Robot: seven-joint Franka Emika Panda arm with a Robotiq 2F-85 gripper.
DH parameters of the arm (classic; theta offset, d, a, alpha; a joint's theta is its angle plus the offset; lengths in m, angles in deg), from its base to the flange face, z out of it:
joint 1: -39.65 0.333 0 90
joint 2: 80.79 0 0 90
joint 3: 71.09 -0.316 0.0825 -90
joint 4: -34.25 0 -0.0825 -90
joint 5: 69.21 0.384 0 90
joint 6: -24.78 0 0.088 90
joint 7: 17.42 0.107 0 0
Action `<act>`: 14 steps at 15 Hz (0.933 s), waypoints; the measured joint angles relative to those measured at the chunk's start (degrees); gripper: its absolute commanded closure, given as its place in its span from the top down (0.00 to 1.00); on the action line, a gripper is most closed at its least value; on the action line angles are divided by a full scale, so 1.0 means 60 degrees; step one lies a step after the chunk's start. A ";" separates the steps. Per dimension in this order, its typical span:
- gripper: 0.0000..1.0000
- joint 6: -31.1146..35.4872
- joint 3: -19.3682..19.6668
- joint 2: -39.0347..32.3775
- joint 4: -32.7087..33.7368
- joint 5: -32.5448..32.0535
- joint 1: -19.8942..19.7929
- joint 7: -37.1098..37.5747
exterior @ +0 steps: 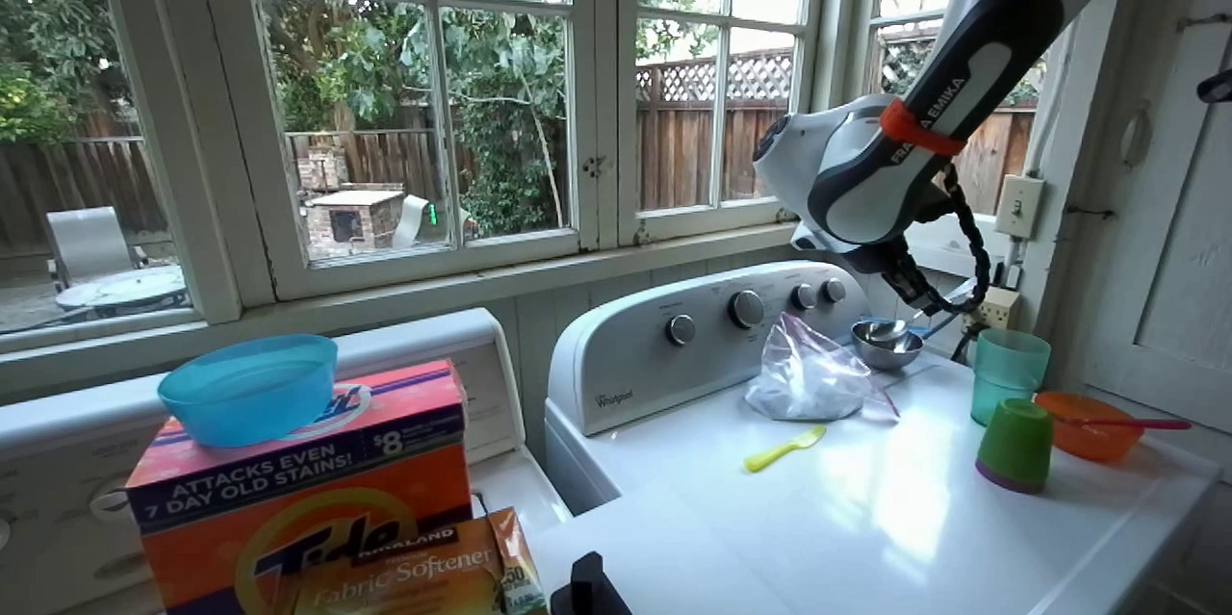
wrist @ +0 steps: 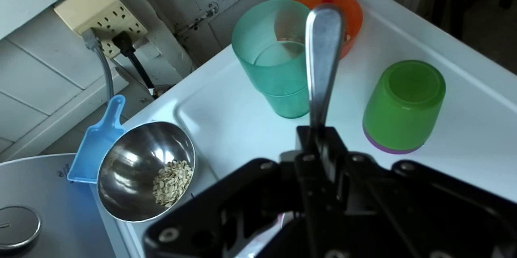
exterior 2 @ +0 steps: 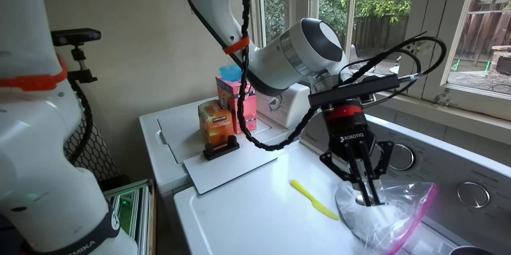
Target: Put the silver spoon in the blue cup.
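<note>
The gripper [exterior 2: 369,203] pinches the silver spoon [wrist: 322,64], apart from the blue cup [wrist: 268,66]. The spoon's handle [wrist: 324,36] points out toward the cup, so it probably must tip down to go in.

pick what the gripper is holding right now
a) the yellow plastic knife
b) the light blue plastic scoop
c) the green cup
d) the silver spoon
d, since in the wrist view the handle of the silver spoon sticks out from the gripper, whose fingers are closed on it.
</note>
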 measured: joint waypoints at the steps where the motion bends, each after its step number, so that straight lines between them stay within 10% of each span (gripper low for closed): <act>1: 0.02 0.0000 0.0004 -0.0023 0.0008 0.0000 -0.0034 0.0022; 14: 0.02 -0.0002 0.0848 -0.1087 0.1201 -0.0485 -0.1223 0.1493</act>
